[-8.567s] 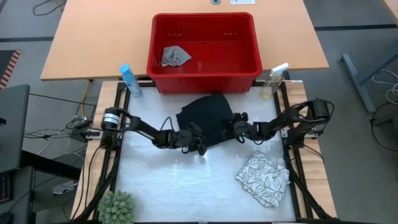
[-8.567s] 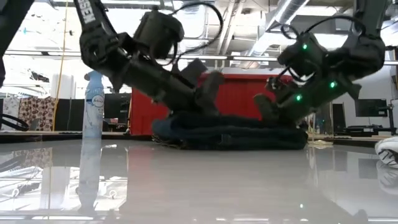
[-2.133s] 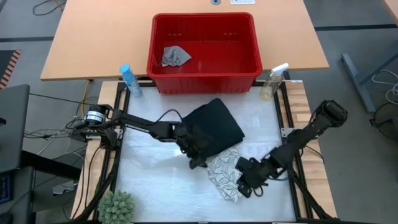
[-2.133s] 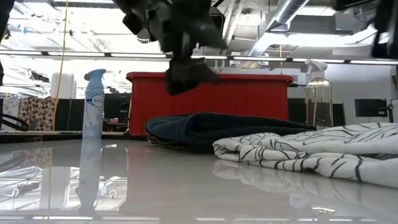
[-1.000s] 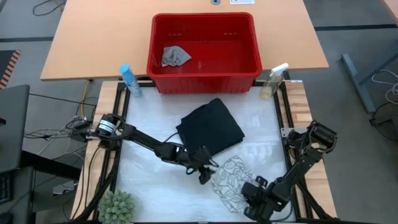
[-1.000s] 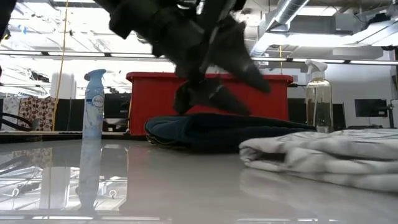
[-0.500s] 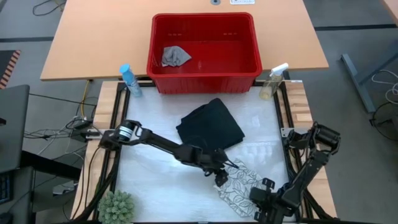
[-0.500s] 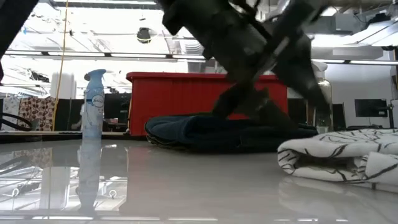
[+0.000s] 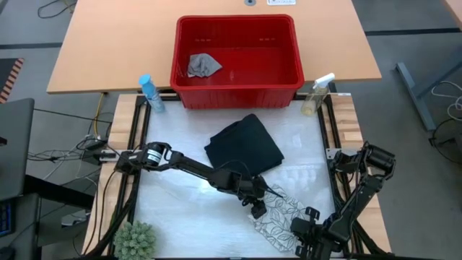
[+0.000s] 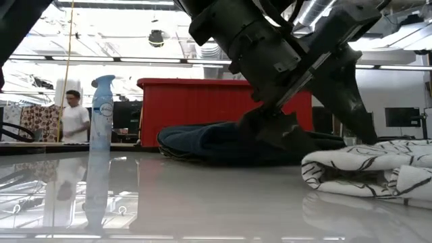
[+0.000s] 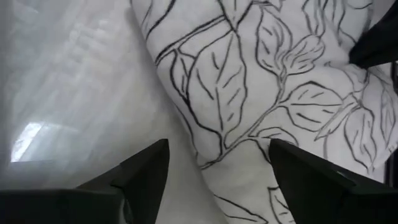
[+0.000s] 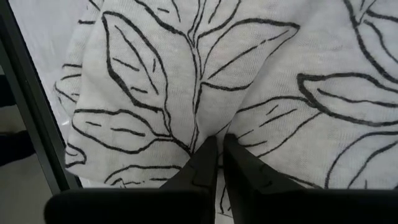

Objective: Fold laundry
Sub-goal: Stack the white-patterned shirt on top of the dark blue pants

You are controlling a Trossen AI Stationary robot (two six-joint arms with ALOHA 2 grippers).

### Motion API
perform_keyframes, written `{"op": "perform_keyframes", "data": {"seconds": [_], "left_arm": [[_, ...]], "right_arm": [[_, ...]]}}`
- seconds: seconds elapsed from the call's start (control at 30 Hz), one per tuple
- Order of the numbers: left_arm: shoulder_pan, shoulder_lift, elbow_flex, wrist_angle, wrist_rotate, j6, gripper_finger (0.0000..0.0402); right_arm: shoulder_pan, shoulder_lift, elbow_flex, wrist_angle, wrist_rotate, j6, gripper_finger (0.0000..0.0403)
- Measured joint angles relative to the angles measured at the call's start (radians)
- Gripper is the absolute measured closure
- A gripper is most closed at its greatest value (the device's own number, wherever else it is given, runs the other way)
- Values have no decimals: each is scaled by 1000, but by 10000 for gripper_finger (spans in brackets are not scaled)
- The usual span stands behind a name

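The white leaf-print cloth (image 9: 283,217) lies bunched on the table at the near right. Folded dark jeans (image 9: 242,144) lie flat at the table's middle, toward the far side. A small grey cloth (image 9: 204,65) lies inside the red basket. My left gripper (image 9: 258,208) is open at the leaf cloth's left edge (image 11: 186,124). Its fingers stand on either side of that edge. My right gripper (image 9: 304,232) is shut on the cloth's near right part. My left gripper stands open astride the leaf cloth's left edge; I cannot tell whether a finger touches the cloth. My right gripper pinches a small fold of the leaf cloth (image 12: 198,127) between its two fingers, coming from the near right. The cloth rests slack on the table.
The red basket (image 9: 235,92) stands beyond the table's far edge. A blue spray can (image 9: 149,92) stands at its left and a clear spray bottle (image 9: 317,94) at its right. A green plant (image 9: 136,240) is at the near left corner. A person (image 10: 74,121) stands far behind.
My left gripper has travelled toward the table's right edge, from left of the leaf cloth to the cloth's left edge. My right gripper has moved slightly right with the cloth. The cloth has slid right along the table and settled.
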Motion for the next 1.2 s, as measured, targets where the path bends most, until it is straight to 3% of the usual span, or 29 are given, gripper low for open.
{"op": "perform_keyframes", "data": {"seconds": [0.27,0.43,0.6,0.73,1.0,1.2], "left_arm": [[5,10,0,20,56,-47,119],[5,45,2,95,151,-99,118],[4,57,2,102,151,-96,129],[5,59,2,101,145,-75,186],[14,69,-2,155,169,-19,382],[29,69,-3,195,220,-52,397]], "right_arm": [[-1,0,0,0,5,1,349],[-8,0,0,1,7,2,349],[-22,0,0,5,7,-5,349],[-31,0,0,8,7,-6,349],[-34,0,0,9,39,-3,349],[-34,1,4,5,51,21,349]]}}
